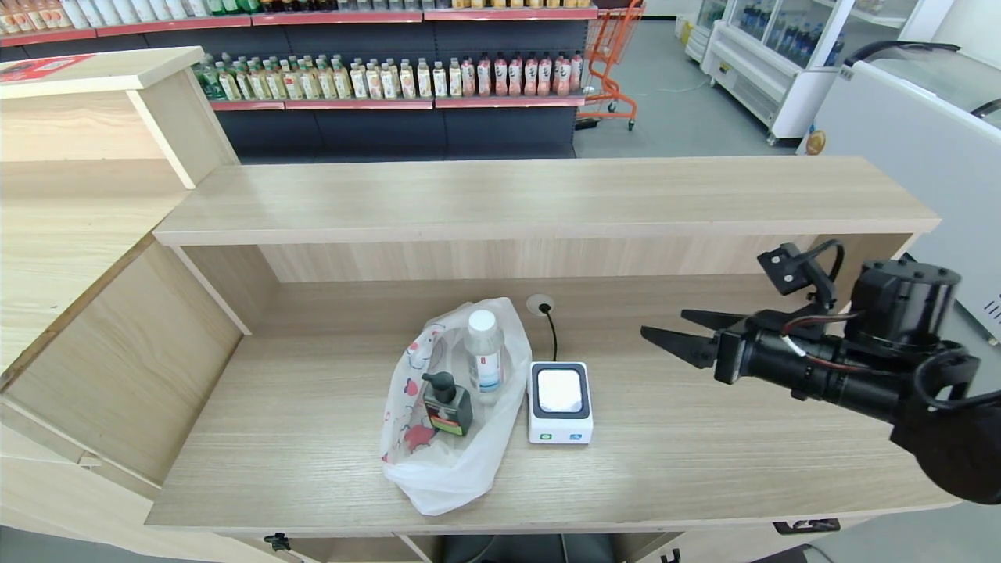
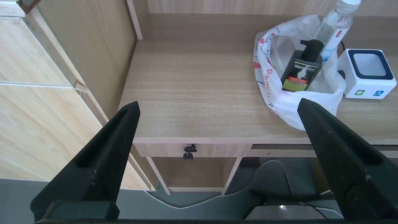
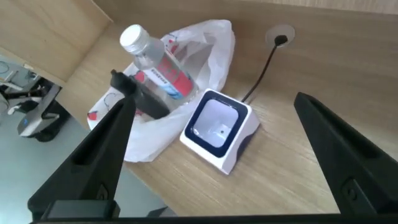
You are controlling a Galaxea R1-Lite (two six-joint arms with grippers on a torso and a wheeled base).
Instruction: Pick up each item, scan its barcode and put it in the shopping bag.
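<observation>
Standing upright inside the shopping bag (image 1: pixel 450 481) on the worktop (image 1: pixel 704 461), the clear bottle (image 1: pixel 485 352) and the dark pump bottle (image 1: pixel 447 405) indicate that bagging is probably at or near its end. The scanner (image 1: pixel 559 400) sits just beside the bag. The right end effector (image 1: pixel 665 324) hangs spread and empty, well apart from the bag. The left end effector (image 2: pixel 217 109) is likewise spread, holding nothing. Whether further items wait outside the frames cannot be confirmed.

Black right arm (image 1: pixel 829 367), round motor housing (image 1: pixel 899 301), tapered pointed jaws, thin cables (image 1: pixel 805 344), seemingly red and white
</observation>
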